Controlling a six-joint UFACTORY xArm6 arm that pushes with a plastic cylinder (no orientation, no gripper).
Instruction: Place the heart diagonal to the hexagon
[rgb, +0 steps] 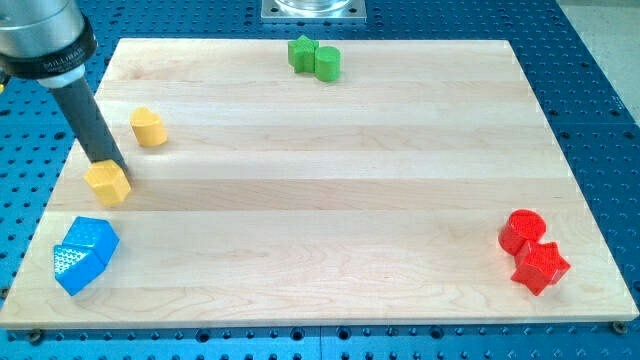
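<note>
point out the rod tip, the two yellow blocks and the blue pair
my tip (112, 163): camera view, rod's very end, at the lower yellow block's top edge
lower yellow block (108, 183): top face
upper yellow block (148, 126): top face
blue blocks (84, 254): where the two meet

Wide open maple across the board's middle, blocked only at the edges: green pair up top, red pair bottom right, yellow blocks and blue blocks crowding the left.
</note>
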